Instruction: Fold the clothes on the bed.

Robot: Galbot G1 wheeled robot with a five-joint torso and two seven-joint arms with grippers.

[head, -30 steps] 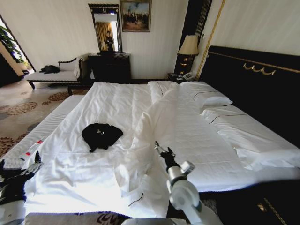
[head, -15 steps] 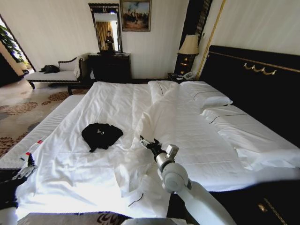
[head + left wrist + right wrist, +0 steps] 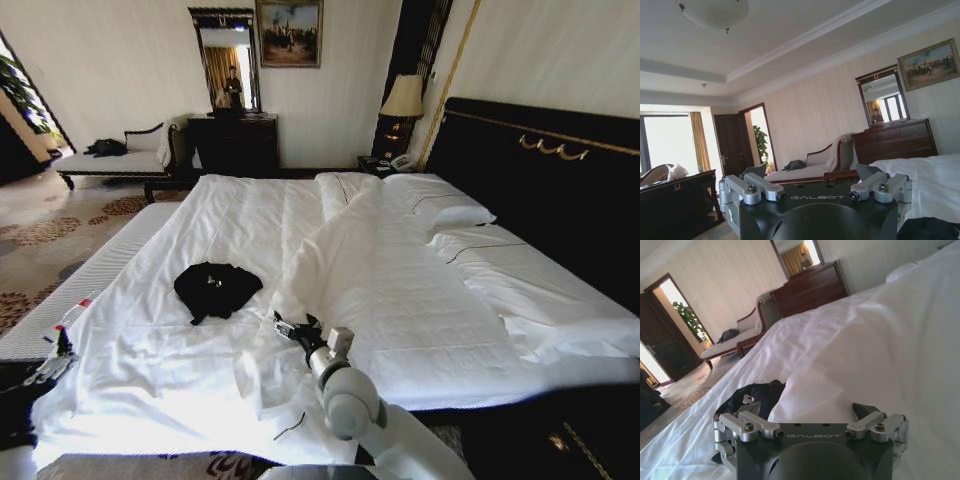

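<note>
A large white bed (image 3: 200, 215) filled the head view, with the black T-shirt (image 3: 216, 288) lying crumpled on the sheet at about nine o'clock from centre, well short of the pillows. The right gripper (image 3: 293, 329) reached over the near side of the bed, at about four o'clock from the shirt and near it but apart, beside a raised ridge of white duvet (image 3: 340, 250). Its jaws stood released, holding nothing. The left gripper (image 3: 52, 355) waited low at the bed's near corner, at about eight o'clock; its jaws also looked parted and empty.

To do this reach well, the right gripper would likely need to come down on the shirt's edge alone and pinch only black cloth, not the white sheet under it.

The right wrist view showed the shirt (image 3: 757, 395) bunched just beyond the spread fingers (image 3: 747, 426), against the duvet fold, closer than the head view suggests. The left wrist view looked across the room to a chaise (image 3: 810, 167) and dresser (image 3: 895, 142).
</note>
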